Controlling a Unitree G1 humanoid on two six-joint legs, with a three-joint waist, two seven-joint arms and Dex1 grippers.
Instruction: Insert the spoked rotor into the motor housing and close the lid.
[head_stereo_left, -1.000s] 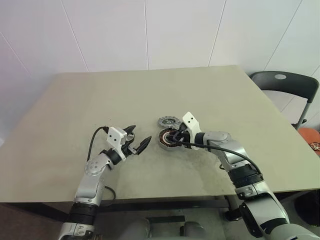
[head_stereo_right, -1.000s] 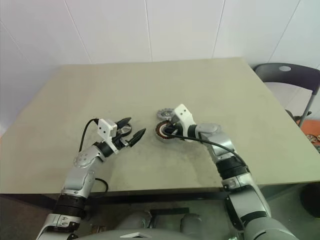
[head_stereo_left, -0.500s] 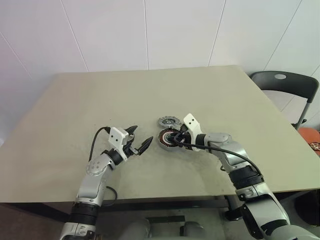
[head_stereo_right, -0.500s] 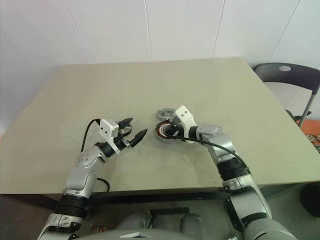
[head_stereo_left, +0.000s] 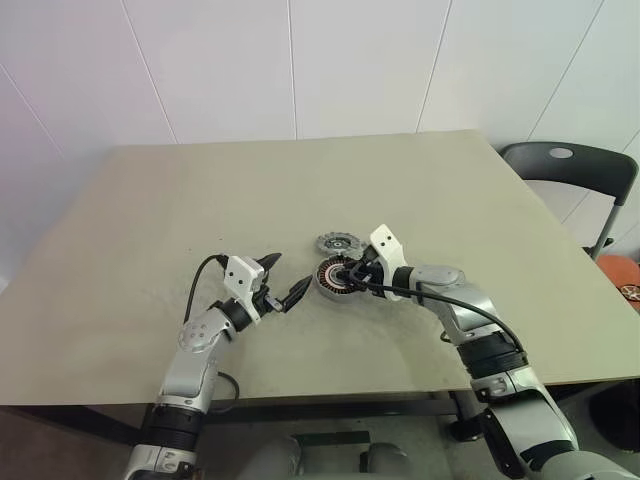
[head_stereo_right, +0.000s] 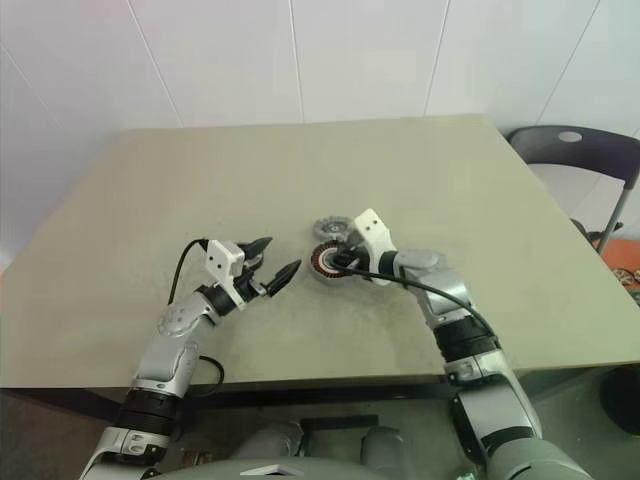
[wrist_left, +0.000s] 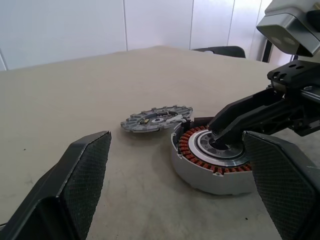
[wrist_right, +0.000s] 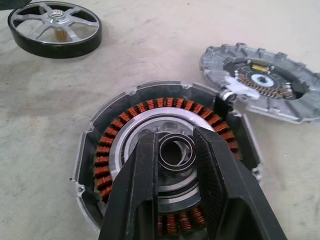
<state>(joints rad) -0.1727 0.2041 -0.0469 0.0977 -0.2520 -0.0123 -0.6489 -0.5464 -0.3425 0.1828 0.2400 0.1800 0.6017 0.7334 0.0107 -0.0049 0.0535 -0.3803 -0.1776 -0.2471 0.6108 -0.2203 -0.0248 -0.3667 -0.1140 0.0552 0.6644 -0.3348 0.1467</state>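
White panelled walls stand behind the beige bench (head_stereo_left: 150, 220), and a dark chair (head_stereo_left: 575, 165) sits past its far right corner.

The right gripper (wrist_right: 176, 150) has its two black fingers (wrist_right: 137, 185) close together over the silver centre of the round grey motor housing ringed with copper-coloured windings (wrist_right: 107, 160). Between the tips sits a thin small metal ring (wrist_right: 176, 150); whether the fingers pinch it or merely flank it cannot be told. Their bulk hides the near part of the windings.

The left gripper (head_stereo_left: 282, 278) hovers just beside the housing with its fingers (wrist_left: 82, 172) spread wide and nothing between them.

The flat grey lid with a notched, gear-like rim (wrist_left: 156, 118) lies on the bench, touching the housing's far edge. The shiny silver spoked rotor with a dark rim (wrist_right: 55, 29) lies apart from the housing, near the edge of the right wrist view.
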